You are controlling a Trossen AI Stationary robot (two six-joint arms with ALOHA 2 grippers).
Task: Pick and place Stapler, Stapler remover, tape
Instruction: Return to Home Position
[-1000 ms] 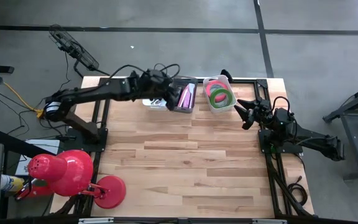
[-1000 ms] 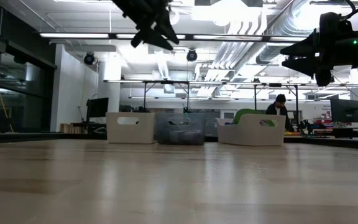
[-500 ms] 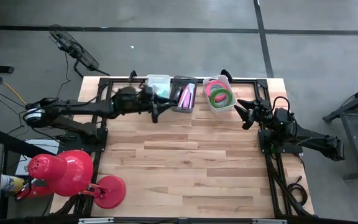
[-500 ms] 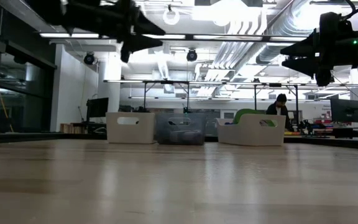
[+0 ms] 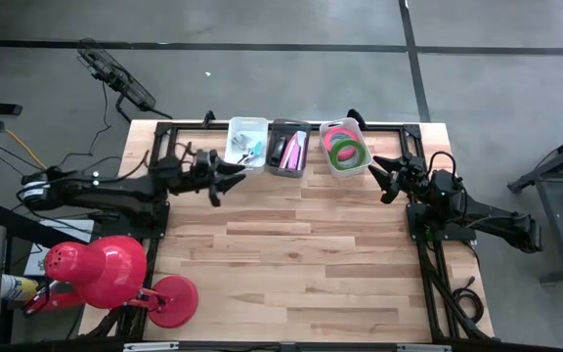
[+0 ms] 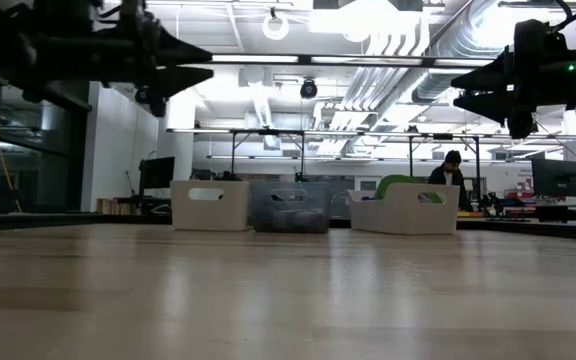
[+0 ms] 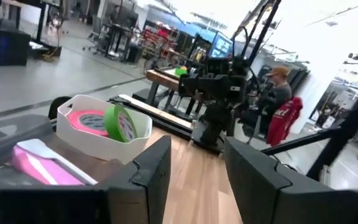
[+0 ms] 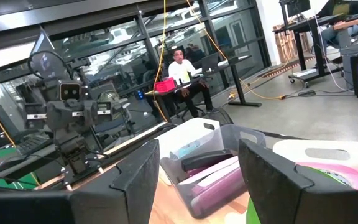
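Observation:
Three bins stand in a row on the table's far edge. A white bin (image 5: 345,147) holds the tape: a green roll and a pink-red one (image 7: 104,121). The dark grey bin (image 5: 288,149) beside it holds a pink stapler (image 7: 39,163). Another white bin (image 5: 246,144) holds small metal items. My left gripper (image 5: 225,181) hovers open and empty above the table, to the near-left of the bins, pointing level toward the table's right. My right gripper (image 5: 379,181) hovers open and empty to the right of the tape bin, pointing left.
A red desk lamp (image 5: 106,269) stands at the table's near-left corner. The wooden table top (image 5: 291,264) stretches in front of the bins. People sit in the room behind (image 6: 450,165). Both arms hang well above the table in the low view.
My left gripper has drawn back from above the left bins toward the table's left edge and slightly nearer. It has tipped from pointing downward to pointing level. The white left bin, covered before, now shows fully. My right arm has kept still.

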